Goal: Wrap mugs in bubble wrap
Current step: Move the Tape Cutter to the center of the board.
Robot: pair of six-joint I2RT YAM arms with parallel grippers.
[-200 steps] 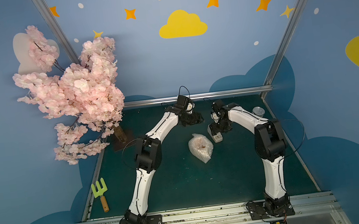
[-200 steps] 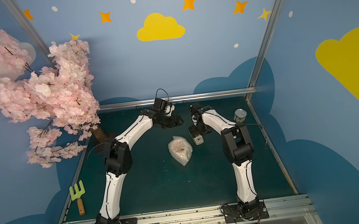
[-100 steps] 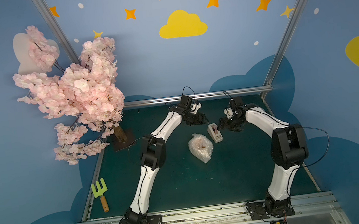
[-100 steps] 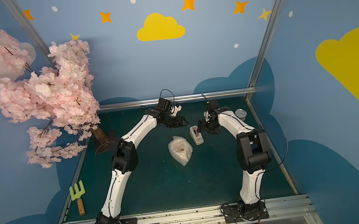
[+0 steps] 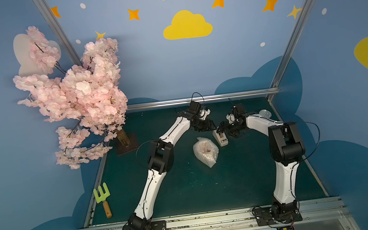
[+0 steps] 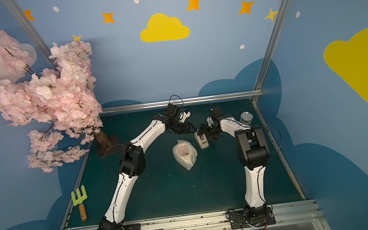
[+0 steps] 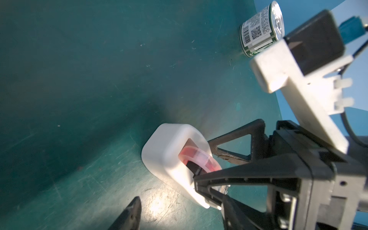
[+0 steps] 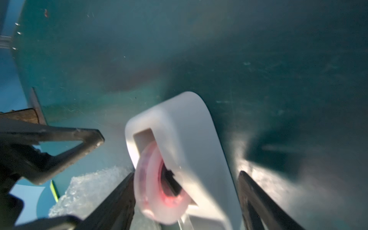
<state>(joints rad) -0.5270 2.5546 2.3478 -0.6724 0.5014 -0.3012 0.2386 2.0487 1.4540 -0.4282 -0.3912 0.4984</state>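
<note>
Now both robot arms, the left arm [image 5: 154,188] and the right arm [image 5: 284,179], reach over a dark green table [image 5: 187,191]. Their tips meet a little below and right of the frame's centre. Between the tips lies a small white tape dispenser [image 5: 222,140].

Just below and left of it in both top views sits the bubble wrap [image 5: 207,159], bunched into a rounded bundle with a pointed lower end. The mug [image 5: 207,149] shows only as a reddish-brown smudge through the plastic, so its handle and rim cannot be made out. Neither arm touches the bundle, and it lies where it lay a second ago.

The right gripper [image 5: 222,130] is back at the dispenser. Half a second ago it had pulled away toward the right of the frame. Its fingers [image 8: 253,195] now stand wide apart on either side of the white body, and a strip of table shows between one finger and the casing. It does not appear to clamp anything. The dispenser's pinkish tape roll [image 8: 153,179] sits in its slot, blurred.

The left gripper [image 5: 212,126] has crept in from the upper left over the last second — its tips are now just beside the dispenser's upper end. Its fingers [image 8: 79,139] are parted, with nothing gripped between them.

A metal can [image 6: 246,118] stands near the table's right edge, behind the right arm. A pink blossom tree [image 5: 76,97] fills the left of the frame, and a green garden fork [image 5: 102,198] lies at the table's lower left.
</note>
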